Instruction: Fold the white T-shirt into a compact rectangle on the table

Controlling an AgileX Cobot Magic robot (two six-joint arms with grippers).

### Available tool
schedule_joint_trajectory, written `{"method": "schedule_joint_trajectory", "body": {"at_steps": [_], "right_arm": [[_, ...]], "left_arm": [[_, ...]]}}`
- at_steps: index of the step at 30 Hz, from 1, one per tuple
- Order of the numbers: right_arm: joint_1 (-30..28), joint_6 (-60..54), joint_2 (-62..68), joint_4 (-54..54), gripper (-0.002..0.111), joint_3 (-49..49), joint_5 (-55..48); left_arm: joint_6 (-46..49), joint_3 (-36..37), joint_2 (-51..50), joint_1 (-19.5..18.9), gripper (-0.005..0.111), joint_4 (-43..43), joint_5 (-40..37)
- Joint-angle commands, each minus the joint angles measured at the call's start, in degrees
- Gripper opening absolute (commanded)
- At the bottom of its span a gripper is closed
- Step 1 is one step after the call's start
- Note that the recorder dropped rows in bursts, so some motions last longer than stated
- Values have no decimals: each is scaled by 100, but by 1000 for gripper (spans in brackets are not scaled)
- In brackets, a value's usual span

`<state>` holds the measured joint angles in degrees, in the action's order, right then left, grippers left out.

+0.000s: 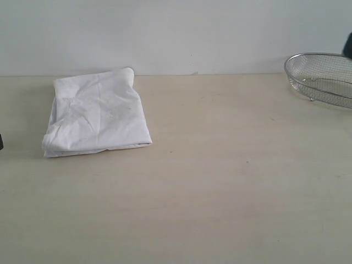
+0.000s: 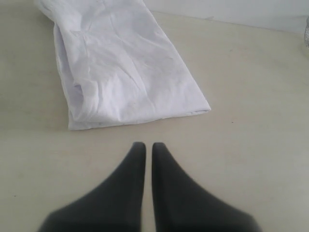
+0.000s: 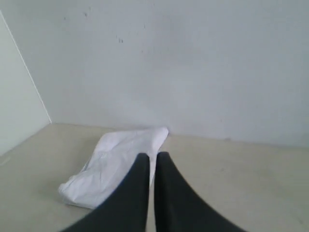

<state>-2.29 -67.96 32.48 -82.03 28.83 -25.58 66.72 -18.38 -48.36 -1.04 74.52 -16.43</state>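
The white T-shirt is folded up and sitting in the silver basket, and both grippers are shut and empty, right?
Not quite. The white T-shirt is folded up, but it lies on the table, well apart from the silver basket, as the exterior view shows. The left gripper and the right gripper are shut and empty, as you said.

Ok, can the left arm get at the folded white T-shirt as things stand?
Probably yes. Only bare table lies between the left tool and the near edge of the white T-shirt; nothing blocks it. The tool is shut, so it would have to open.
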Motion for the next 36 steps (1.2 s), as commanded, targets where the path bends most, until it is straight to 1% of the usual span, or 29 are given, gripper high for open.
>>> {"method": "schedule_joint_trajectory", "body": {"at_steps": [1,4,8,14,19,21,23,24,26,29,30,31,33,36], "right_arm": [[-6,147,-943,690,0,-24,-53],[-6,163,-1486,848,0,-157,-283],[-6,288,-2027,848,0,-735,-197],[-6,388,-2097,826,0,-1568,388],[-6,682,-2151,970,0,-1972,997],[-6,867,-2230,1643,0,-2019,965],[-6,1400,-2384,2744,0,-2019,837],[-6,1839,-2478,3304,0,-2019,813],[-6,2930,-2653,4378,0,-2019,796],[-6,4920,-2886,6272,0,-2019,733],[-6,5834,-2961,7071,0,-2032,680],[-6,6492,-3008,7521,0,-2070,675],[-6,7276,-3124,8273,0,-2206,722],[-6,7271,-3248,8389,0,-2503,736]], "left_arm": [[41,29,35,22,5,60,40],[41,29,35,22,5,60,40],[41,29,35,22,5,60,40],[41,29,35,22,5,60,40],[41,29,35,22,5,60,40],[41,29,35,22,5,60,40],[41,29,35,22,5,60,40],[41,29,35,22,5,60,40],[41,29,35,22,5,60,40],[41,29,35,22,5,60,40],[41,29,35,22,5,60,40],[41,29,35,22,5,60,40],[41,29,35,22,5,60,54],[41,29,35,22,5,60,43]]}}
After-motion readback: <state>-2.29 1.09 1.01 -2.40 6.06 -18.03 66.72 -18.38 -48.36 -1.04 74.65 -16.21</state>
